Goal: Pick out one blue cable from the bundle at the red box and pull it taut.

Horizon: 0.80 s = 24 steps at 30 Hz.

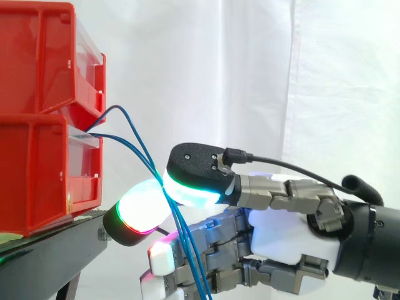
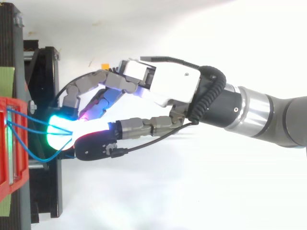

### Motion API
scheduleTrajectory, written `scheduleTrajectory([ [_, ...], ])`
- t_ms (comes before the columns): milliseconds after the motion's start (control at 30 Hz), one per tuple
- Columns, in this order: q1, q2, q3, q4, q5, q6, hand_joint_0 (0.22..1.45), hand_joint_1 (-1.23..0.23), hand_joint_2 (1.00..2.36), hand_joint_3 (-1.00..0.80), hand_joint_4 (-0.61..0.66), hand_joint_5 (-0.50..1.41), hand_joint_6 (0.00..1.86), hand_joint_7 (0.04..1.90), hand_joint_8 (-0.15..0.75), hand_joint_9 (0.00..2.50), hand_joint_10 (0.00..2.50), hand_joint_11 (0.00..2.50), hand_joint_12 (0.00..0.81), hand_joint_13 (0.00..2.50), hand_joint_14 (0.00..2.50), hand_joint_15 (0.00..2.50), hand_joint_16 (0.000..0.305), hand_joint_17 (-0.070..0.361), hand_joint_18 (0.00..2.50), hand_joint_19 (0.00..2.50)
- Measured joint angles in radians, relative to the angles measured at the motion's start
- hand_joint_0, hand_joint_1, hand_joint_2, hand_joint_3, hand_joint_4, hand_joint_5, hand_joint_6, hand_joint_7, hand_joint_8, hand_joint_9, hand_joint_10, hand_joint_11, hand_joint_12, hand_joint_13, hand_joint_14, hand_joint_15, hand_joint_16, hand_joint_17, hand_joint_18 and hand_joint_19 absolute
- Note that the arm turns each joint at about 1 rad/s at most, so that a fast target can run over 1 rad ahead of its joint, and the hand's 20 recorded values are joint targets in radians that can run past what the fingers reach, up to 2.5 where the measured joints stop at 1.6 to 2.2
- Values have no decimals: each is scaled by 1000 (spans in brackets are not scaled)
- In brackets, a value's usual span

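Off box (image 1: pixel 37 181) at four o'clock, hand (image 1: pixel 281 240) pinches slack cable (image 1: pixel 155 171) between pads (image 1: pixel 187 190): grasp made. Next, pull toward three o'clock.

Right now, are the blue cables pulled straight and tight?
No, the blue cables curve loosely from the red box down to the fingers pinching them.

Two bins (image 1: pixel 37 125) sit stacked on the stand (image 1: pixel 53 247); cables (image 1: pixel 189 250) leave the bins' front, pinched in the robot hand (image 1: pixel 281 240) just right of the bins.
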Motion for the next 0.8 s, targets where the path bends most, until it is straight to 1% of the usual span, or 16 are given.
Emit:
scheduleTrajectory([
  [67, -8, 0, 27, -49, -35, 20, 509, -686, 1371, -5, -1, -95, 910, 1015, 378, 1082, 11, 442, 434, 975, 12, 399, 64, 144, 862, 405],
  [167, -20, 1, 64, -127, -87, 35, 514, -691, 1355, 6, -6, -94, 910, 1032, 378, 1087, 11, 455, 434, 983, 13, 417, 64, 143, 867, 410],
  [267, -29, 1, 86, -197, -129, 39, 521, -701, 1338, 11, -19, -93, 911, 1035, 376, 1103, 12, 468, 432, 999, 12, 428, 63, 143, 880, 421],
  [367, -34, 1, 96, -231, -155, 40, 527, -711, 1323, 18, -37, -92, 912, 1043, 377, 1103, 12, 469, 432, 1005, 13, 439, 63, 142, 887, 419],
  [467, -38, 1, 100, -243, -168, 43, 546, -731, 1261, 34, -49, -93, 913, 1057, 374, 1103, 14, 467, 427, 1010, 13, 442, 62, 140, 897, 427],
  [500, -39, 2, 100, -244, -170, 44, 556, -745, 1227, 39, -60, -93, 915, 1059, 374, 1107, 12, 468, 423, 1014, 13, 450, 61, 138, 900, 430],
  [633, -43, 3, 102, -249, -177, 51, 576, -760, 1165, 43, -73, -91, 919, 1054, 363, 1119, 12, 482, 417, 1027, 14, 459, 60, 135, 913, 438],
  [767, -48, 8, 105, -256, -187, 57, 626, -803, 1007, 48, -68, -85, 913, 1101, 355, 1134, 13, 494, 410, 1041, 16, 476, 57, 129, 926, 445],
  [800, -49, 9, 107, -260, -190, 58, 629, -808, 1001, 46, -68, -86, 914, 1106, 348, 1137, 13, 502, 407, 1040, 16, 484, 56, 127, 922, 456],
])
